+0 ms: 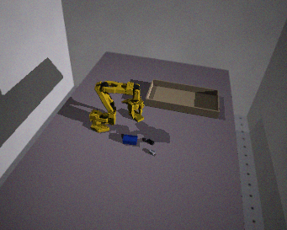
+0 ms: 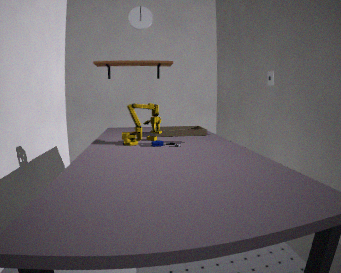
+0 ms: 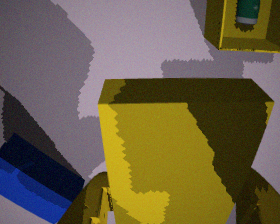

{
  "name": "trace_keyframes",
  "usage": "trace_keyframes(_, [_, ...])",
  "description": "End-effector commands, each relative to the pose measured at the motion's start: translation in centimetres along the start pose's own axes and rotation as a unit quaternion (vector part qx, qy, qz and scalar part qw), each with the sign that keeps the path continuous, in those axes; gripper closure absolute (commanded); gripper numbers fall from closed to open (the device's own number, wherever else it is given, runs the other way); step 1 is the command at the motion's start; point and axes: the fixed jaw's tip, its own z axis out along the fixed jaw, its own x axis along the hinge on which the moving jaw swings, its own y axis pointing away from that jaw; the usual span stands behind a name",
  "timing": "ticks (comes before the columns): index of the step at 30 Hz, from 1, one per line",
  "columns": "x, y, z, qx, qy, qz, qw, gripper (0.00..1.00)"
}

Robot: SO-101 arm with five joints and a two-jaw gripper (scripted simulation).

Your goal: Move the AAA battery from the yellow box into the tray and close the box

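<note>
My gripper (image 3: 172,200) (image 1: 135,109) is shut on the yellow lid (image 3: 150,150), which fills the lower middle of the wrist view between the jaws, held above the table. The yellow box (image 3: 213,30) is open at the top right of the wrist view and stands on the table close beyond the lid. The green AAA battery (image 3: 247,11) lies inside it, partly cut off by the frame. The wooden tray (image 1: 179,109) (image 2: 188,133) is to the right of the gripper. The battery is too small to make out in the top and exterior views.
A blue block (image 1: 130,140) (image 2: 158,143) (image 3: 35,185) lies on the table in front of the arm. A small black object (image 1: 148,141) and a small grey object (image 1: 152,152) lie to its right. The tray's raised walls stand behind them.
</note>
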Motion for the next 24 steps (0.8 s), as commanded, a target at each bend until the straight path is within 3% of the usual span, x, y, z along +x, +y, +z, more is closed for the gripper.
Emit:
trace_keyframes(1, [0.1, 0.0, -0.4, 0.011, 0.008, -0.001, 1.0, 0.79])
trace_keyframes(13, [0.2, -0.1, 0.2, 0.011, 0.008, -0.001, 1.0, 0.79])
trace_keyframes(24, [0.4, -0.3, 1.8, 0.011, 0.008, -0.001, 1.0, 0.79])
